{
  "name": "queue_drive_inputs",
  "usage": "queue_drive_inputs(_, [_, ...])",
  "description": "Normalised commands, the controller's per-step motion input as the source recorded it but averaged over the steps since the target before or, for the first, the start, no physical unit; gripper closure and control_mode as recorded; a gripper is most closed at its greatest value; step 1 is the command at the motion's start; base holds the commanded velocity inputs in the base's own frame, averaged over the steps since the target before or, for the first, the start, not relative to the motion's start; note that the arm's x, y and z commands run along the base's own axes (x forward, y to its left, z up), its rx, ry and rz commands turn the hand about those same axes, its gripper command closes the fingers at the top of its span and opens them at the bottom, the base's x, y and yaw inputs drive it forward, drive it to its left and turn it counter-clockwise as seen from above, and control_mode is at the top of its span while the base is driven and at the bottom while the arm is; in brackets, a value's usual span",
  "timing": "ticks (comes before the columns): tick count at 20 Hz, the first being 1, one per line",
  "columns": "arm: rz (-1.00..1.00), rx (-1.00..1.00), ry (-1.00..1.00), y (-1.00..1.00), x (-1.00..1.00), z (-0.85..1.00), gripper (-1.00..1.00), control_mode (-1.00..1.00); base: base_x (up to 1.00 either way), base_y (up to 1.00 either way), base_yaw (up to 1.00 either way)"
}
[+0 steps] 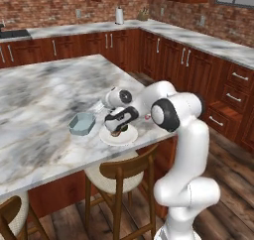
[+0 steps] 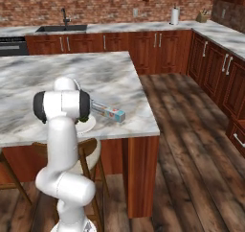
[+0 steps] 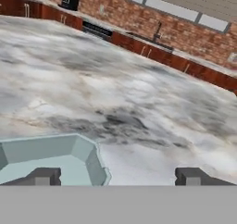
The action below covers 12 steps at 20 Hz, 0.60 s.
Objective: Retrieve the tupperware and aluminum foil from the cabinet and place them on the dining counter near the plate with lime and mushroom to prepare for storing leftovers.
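Note:
A pale blue tupperware (image 1: 82, 123) stands open-topped on the marble island counter (image 1: 44, 100), just left of a white plate (image 1: 126, 138) that carries a brown item (image 1: 116, 132). My gripper (image 1: 110, 121) hovers low over the plate's left side, pointing across the counter; it is open with nothing between its fingers. In the hand view the tupperware (image 3: 51, 156) lies at the lower left, beside the left fingertip (image 3: 44, 176), and my gripper (image 3: 118, 176) frames bare marble. The aluminum foil box (image 2: 108, 112) lies flat right of the plate (image 2: 87, 125), near the counter's corner.
Wooden stools (image 1: 119, 172) (image 2: 88, 152) stand under the counter's near edge. The counter's right edge (image 2: 148, 116) drops to wood floor. Along the far brick wall are a sink (image 2: 61, 29), a paper towel roll (image 1: 119, 16) and red-brown cabinets.

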Motion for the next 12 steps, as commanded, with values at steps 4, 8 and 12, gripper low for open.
queue_drive_inputs(4, [-0.03, -0.10, 0.24, -0.18, -0.71, 1.00, -1.00, -1.00, 0.00, 0.00, 0.00])
queue_drive_inputs(8, [-0.06, -0.10, 0.32, -0.49, -1.00, 0.86, -1.00, -1.00, 0.00, 0.00, 0.00])
queue_drive_inputs(12, [-0.14, 0.00, 0.15, -0.88, -1.00, 0.71, -1.00, -1.00, 0.00, 0.00, 0.00])
